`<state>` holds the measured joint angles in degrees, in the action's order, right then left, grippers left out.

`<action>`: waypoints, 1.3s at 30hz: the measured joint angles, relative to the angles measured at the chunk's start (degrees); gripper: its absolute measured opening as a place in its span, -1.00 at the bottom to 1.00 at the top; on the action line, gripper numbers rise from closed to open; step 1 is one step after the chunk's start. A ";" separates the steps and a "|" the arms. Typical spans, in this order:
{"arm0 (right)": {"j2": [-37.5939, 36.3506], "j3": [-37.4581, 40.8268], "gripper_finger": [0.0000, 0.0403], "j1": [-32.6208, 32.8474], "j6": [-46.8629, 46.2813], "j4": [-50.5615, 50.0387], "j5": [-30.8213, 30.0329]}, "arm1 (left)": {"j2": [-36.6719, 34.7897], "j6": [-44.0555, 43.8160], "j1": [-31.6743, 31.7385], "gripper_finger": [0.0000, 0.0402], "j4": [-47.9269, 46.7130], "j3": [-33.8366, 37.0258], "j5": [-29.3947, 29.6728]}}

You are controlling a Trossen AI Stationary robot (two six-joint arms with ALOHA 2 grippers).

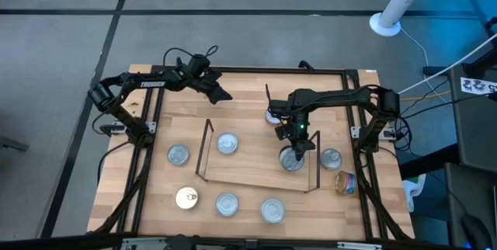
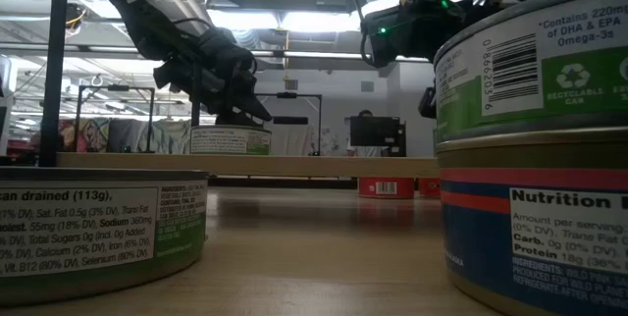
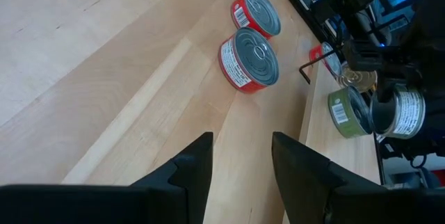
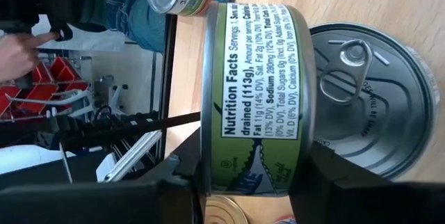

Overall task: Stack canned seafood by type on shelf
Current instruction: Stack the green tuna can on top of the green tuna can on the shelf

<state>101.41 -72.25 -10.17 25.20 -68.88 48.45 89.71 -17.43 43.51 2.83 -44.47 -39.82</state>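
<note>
My right gripper [image 1: 296,143] is over the right part of the shelf [image 1: 256,168] and is shut on a green-labelled tin [image 4: 257,99]. Just beyond it a silver-topped tin [image 4: 379,92] lies flat on the shelf board. Another tin [image 1: 226,143] rests flat on the shelf's left part. My left gripper [image 3: 240,140] hovers open over the table's far left [image 1: 220,92], with nothing between its fingers. Two red-sided tins [image 3: 250,60] lie on the tabletop ahead of it. My right gripper pinches the green-labelled tin between its two fingers, one on each flat end, near the rims [image 4: 206,151]. The fingers slant down from the far right. The tin is turned on edge, its label wall toward the wrist camera, over the lying tin; whether the two touch I cannot tell.
Loose tins lie on the tabletop: one [image 1: 178,154] left of the shelf, a gold-topped one [image 1: 186,197] and two silver ones [image 1: 227,203] along the near side, one [image 1: 331,158] and a colourful tipped one [image 1: 345,182] at the right. Thin black wire uprights [image 1: 206,149] stand at the shelf's ends.
</note>
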 joint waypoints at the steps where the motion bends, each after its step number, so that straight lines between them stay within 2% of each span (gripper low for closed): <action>1: 0.00 0.00 -0.33 0.00 -0.53 0.00 0.00 | 0.00 0.00 0.00 -0.29 0.00 0.00 0.00; 8: 0.00 0.00 -0.33 0.00 -1.27 -0.04 -0.54 | 0.00 0.04 0.00 -0.29 0.00 0.00 0.00; 14: -0.20 -0.07 -0.32 0.09 -2.43 -0.33 -4.02 | 0.00 0.07 0.00 -0.29 0.00 0.00 -0.01; 23: 0.08 0.07 -0.09 0.02 -3.08 0.21 -14.51 | 0.00 0.09 0.00 -0.29 0.00 0.02 0.01; 26: 0.04 0.04 -0.07 0.02 -3.11 -0.07 -15.73 | 0.00 0.09 0.00 -0.29 0.00 0.02 0.01; 31: 0.04 0.04 -0.15 0.02 -2.98 -0.15 -13.93 | 0.00 0.09 0.00 -0.29 0.00 0.02 0.01; 39: 0.04 0.04 -0.36 0.03 -3.61 -0.15 -14.38 | 0.00 0.09 0.00 -0.29 0.00 0.02 0.01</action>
<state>101.45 -72.20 -10.15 21.58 -69.04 34.07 89.71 -17.34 43.51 2.83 -44.45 -39.81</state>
